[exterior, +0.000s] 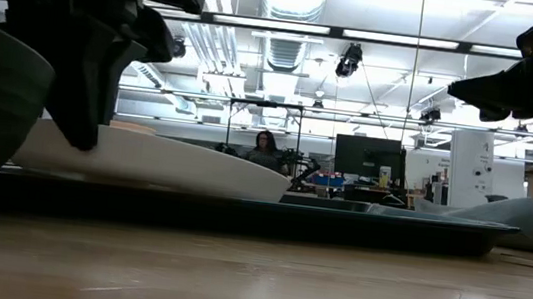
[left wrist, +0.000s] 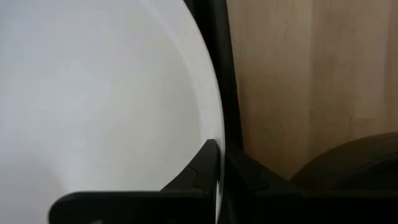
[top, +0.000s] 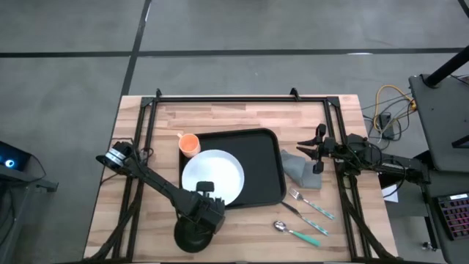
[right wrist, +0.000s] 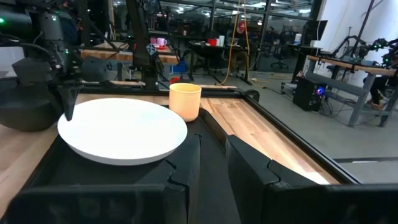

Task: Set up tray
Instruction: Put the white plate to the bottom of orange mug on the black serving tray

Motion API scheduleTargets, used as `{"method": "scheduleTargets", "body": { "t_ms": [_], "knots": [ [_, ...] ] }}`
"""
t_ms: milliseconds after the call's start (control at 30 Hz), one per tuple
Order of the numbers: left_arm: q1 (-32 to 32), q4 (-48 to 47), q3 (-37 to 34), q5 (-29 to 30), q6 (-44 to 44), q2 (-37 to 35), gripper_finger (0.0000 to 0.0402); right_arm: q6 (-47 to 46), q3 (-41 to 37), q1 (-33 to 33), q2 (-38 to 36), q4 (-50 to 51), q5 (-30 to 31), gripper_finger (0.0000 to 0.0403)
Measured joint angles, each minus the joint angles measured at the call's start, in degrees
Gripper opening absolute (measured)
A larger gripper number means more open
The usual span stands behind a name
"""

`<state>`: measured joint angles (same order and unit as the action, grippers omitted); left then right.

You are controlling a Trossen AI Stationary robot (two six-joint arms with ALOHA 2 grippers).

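The black tray lies mid-table. The white plate sits on its left half and reaches almost to the tray's left rim. An orange cup stands at the tray's far-left corner. My left gripper is shut on the plate's near rim, also seen in the left wrist view and right wrist view. My right gripper hovers open just right of the tray, above a grey cloth, touching nothing. My left gripper pinches the plate's rim at its near side, one finger over the white upper face and one outside the edge. The fingers come from above, pointing down. The plate lies about level over the tray.
A dark bowl sits at the near edge, right under my left arm's wrist. A fork and a spoon with teal handles lie right of the tray's near corner. A black frame rail borders the table. A person sits far behind.
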<state>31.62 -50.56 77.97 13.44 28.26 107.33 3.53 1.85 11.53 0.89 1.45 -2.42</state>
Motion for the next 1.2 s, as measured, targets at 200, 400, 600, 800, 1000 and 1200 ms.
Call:
{"method": "scheduleTargets", "body": {
  "t_ms": [200, 400, 600, 800, 1000, 1200],
  "knots": [
    [0.0, -1.58, 0.0, -0.05, 1.0, -0.02, 0.0, 0.03, -0.02, 0.0, 0.01, 0.02, 0.0, 0.0068],
    [0.0, -1.58, 0.0, -0.03, 1.37, -0.02, 0.0, -0.07, -0.02, 0.0, 0.01, 0.02, 0.0, 0.0068],
    [-0.04, -1.58, 0.0, -0.05, 1.37, -0.04, 0.0, 0.06, -0.02, 0.0, 0.0, 0.02, 0.02, 0.0068],
    [-0.04, -3.11, 0.0, -0.49, 3.86, -0.11, 0.0, -0.05, -0.02, 0.0, 0.0, 0.0, 0.02, 0.0068],
    [-0.13, -3.03, 0.0, -0.44, 3.97, -0.11, 0.0, 0.0, -0.02, 0.0, 0.0, 0.01, 0.01, 0.0068],
    [-0.75, -2.98, 0.0, -0.44, 4.4, -0.11, 0.0, 0.04, -0.02, 0.0, 0.0, 0.0, 0.0, 0.0068]
  ]
}}
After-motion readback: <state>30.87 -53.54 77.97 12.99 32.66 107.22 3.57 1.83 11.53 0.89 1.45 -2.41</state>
